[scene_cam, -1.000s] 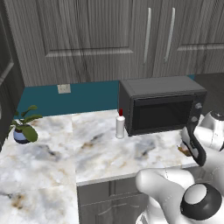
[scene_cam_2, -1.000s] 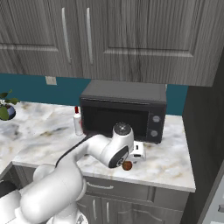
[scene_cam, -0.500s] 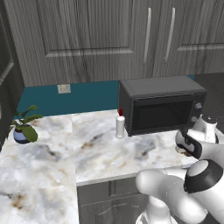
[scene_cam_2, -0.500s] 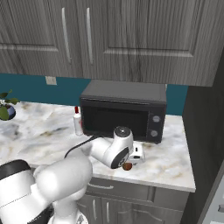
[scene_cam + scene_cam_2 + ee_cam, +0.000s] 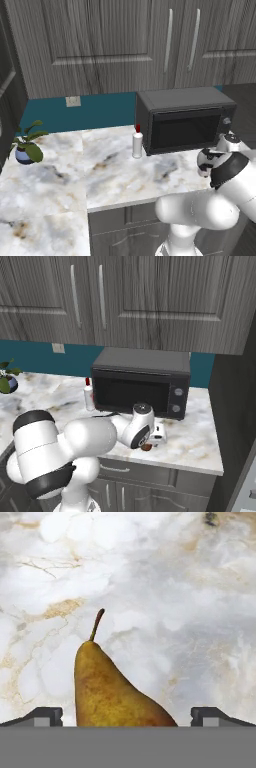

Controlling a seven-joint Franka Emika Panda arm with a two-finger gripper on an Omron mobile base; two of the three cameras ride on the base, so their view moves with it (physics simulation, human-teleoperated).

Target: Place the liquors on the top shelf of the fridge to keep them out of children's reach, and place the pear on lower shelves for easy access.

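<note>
While the gripper (image 5: 127,719) hangs low over the marble desk (image 5: 165,587), its two fingertips (image 5: 40,716) stand spread wide, and the pear (image 5: 107,689) lies between them with its stem pointing toward 12 o'clock in the hand view; neither tip visibly touches the fruit. From the right base view the pear (image 5: 146,447) shows as a small brown spot under the gripper (image 5: 152,438), near the desk's front edge, at about 6 o'clock from the black microwave (image 5: 140,383). A white bottle (image 5: 137,143) with a red cap stands upright on the desk just beside the microwave's left end. The arm bends sharply down, wrist folded toward the desk.
</note>
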